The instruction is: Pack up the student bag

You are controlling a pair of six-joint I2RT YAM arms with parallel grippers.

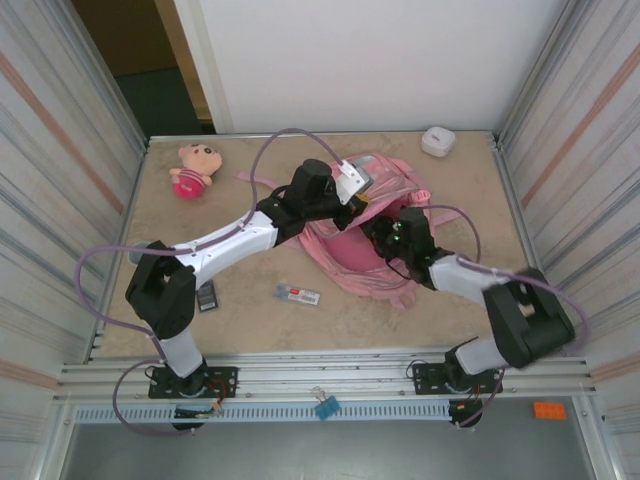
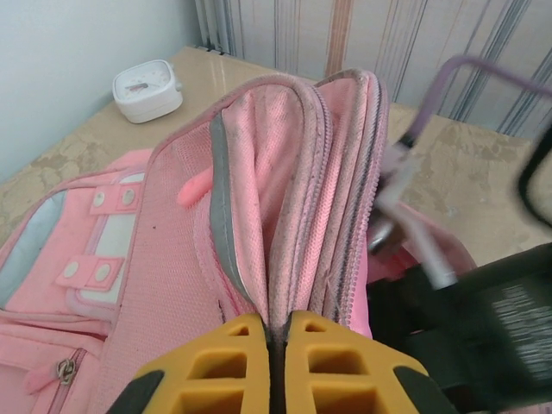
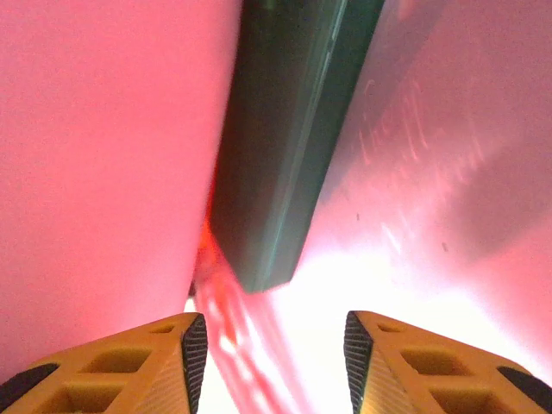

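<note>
The left end effector (image 2: 276, 345) is pressed together on the bag's (image 2: 164, 259) rim, pinching a fold of pink fabric beside the zip and lifting that edge so the mouth gapes. The bag lies on the table (image 1: 250, 330), front pockets showing on the left side of the raised panel.

The right end effector (image 3: 276, 354) is inside the bag, fingers spread with nothing between them. A dark flat thing (image 3: 276, 147), perhaps a book, stands just ahead of it against the pink lining.

The step in hand looks like loading. One arm props the bag open, and the other appears to have let go of an item inside. The next move likely calls for backing the right end effector straight out through the mouth without snagging the lining, while the left grip lets go of the rim.

From above, the bag's long axis seems to run near to far across the table. The held mouth is at the near end and opens toward the arm bases, though the arms hide much of the outline.
</note>
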